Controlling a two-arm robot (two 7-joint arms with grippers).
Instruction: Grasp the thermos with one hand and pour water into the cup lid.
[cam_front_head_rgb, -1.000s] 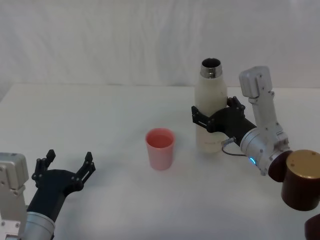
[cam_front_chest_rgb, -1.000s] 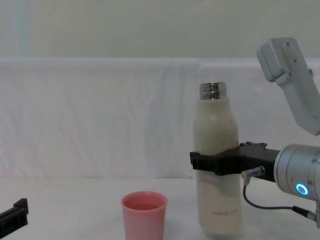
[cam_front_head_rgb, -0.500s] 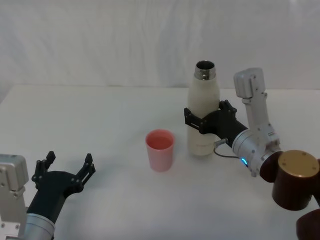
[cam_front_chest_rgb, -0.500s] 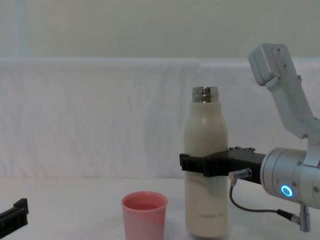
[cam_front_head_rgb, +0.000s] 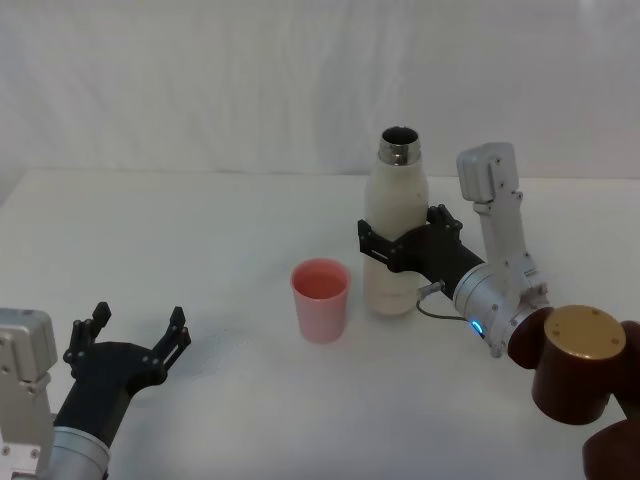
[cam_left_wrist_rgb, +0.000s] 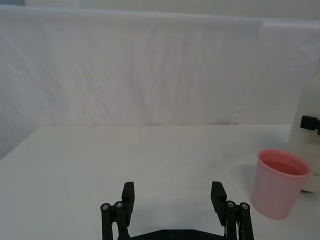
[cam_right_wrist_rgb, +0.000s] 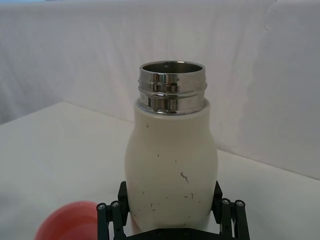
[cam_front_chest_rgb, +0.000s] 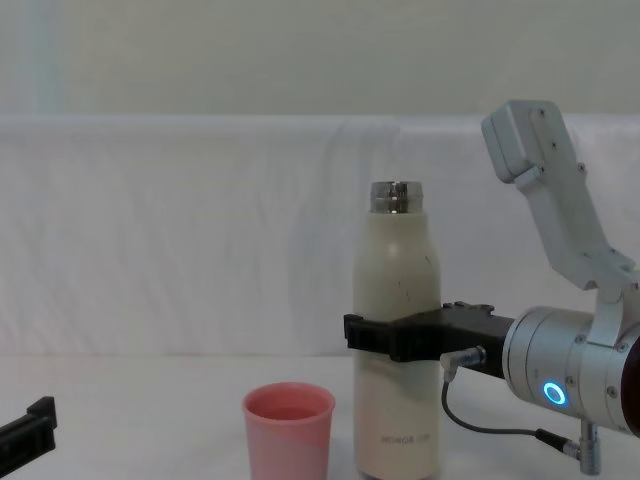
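Closer to the cup lid (cam_front_head_rgb: 320, 299) now, the uncapped thermos (cam_front_head_rgb: 393, 232) stands upright.
Right gripper (cam_front_head_rgb: 385, 243) fingers pinch its body; left gripper (cam_front_head_rgb: 135, 338) fingers spread, well apart from cup lid.

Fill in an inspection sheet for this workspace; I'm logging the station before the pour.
Surface: white table, bare around the items.
Job's things: thermos upright, uncapped; cup lid upright beside it, apart.
Clutter: nothing seen.
Grippers: right gripper clamped around the thermos's middle; left gripper open, parked at the near left.
Cables: thin cable looping under the right wrist.
Surroundings: white cloth backdrop.
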